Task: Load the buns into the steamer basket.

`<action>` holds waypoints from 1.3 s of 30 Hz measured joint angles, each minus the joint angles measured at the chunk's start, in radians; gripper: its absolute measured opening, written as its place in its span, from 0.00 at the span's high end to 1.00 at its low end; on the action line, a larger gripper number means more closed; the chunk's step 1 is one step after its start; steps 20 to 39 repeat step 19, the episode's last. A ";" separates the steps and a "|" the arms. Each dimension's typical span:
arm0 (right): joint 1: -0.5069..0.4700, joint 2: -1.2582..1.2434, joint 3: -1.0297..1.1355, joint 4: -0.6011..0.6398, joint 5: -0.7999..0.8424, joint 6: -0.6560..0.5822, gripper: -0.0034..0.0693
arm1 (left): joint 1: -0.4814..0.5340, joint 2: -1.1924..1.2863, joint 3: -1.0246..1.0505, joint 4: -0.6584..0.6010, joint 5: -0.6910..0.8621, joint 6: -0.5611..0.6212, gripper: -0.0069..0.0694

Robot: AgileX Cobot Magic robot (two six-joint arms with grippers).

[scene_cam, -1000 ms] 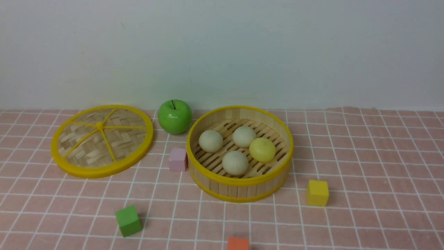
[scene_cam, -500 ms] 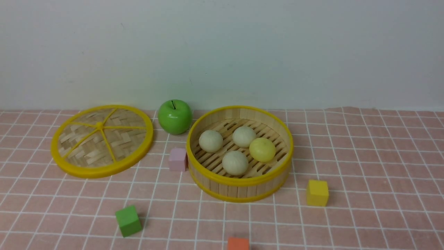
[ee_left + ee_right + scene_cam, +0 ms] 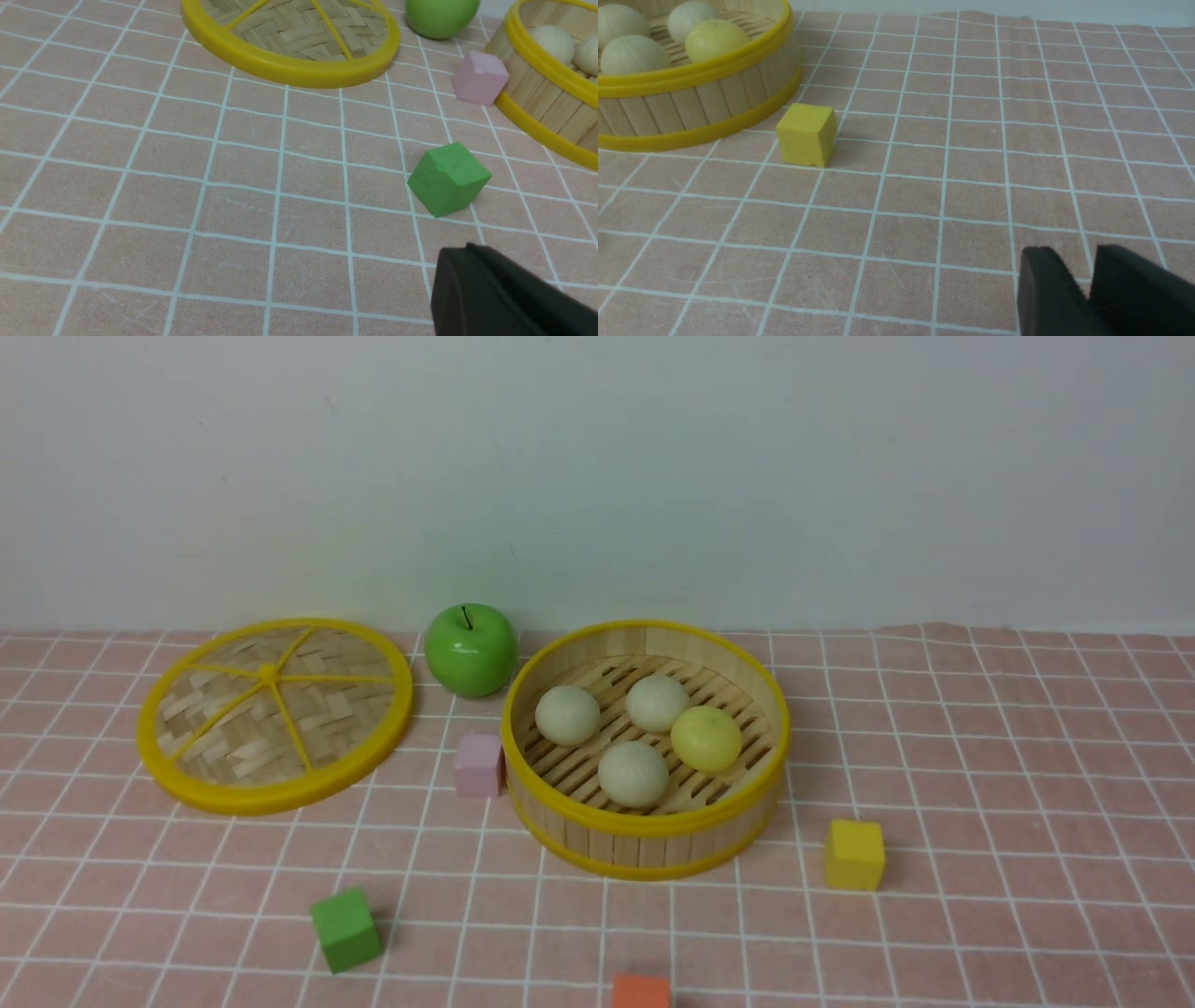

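Lid (image 3: 274, 714) is lying flat at far left, with the apple (image 3: 470, 651) just beside its right edge and a green cube (image 3: 345, 929) nearer to us. Our left gripper (image 3: 490, 289) is hovering low over the cloth near that cube, jaws closed on nothing. Moving right, a pink cube (image 3: 479, 763) is touching the basket (image 3: 644, 840), and all four buns (image 3: 633, 774) are sitting inside it on the slats (three cream, one yellow (image 3: 706, 738)). A yellow cube (image 3: 853, 854) is standing near the basket's right side, and our right gripper (image 3: 1087, 289) is hanging over bare cloth well apart from it, jaws slightly parted and holding nothing. We are judging the loading finished; the next move calls only for both arms backing clear without nudging the basket.
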 joint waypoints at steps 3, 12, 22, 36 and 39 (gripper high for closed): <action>0.000 0.000 0.000 0.000 0.000 0.000 0.69 | 0.000 0.000 0.000 0.000 0.000 0.000 0.92; 0.000 0.000 0.000 0.000 0.000 0.000 0.68 | 0.000 0.000 0.000 0.000 0.000 0.000 0.91; 0.000 0.000 0.000 0.000 0.000 0.000 0.67 | 0.000 0.000 0.000 0.000 0.000 0.000 0.91; 0.000 0.000 0.000 0.000 0.000 0.000 0.67 | 0.000 0.000 0.000 0.000 0.000 0.000 0.91; 0.000 0.000 0.000 0.000 0.000 0.000 0.67 | 0.000 0.000 0.000 0.000 0.000 0.000 0.91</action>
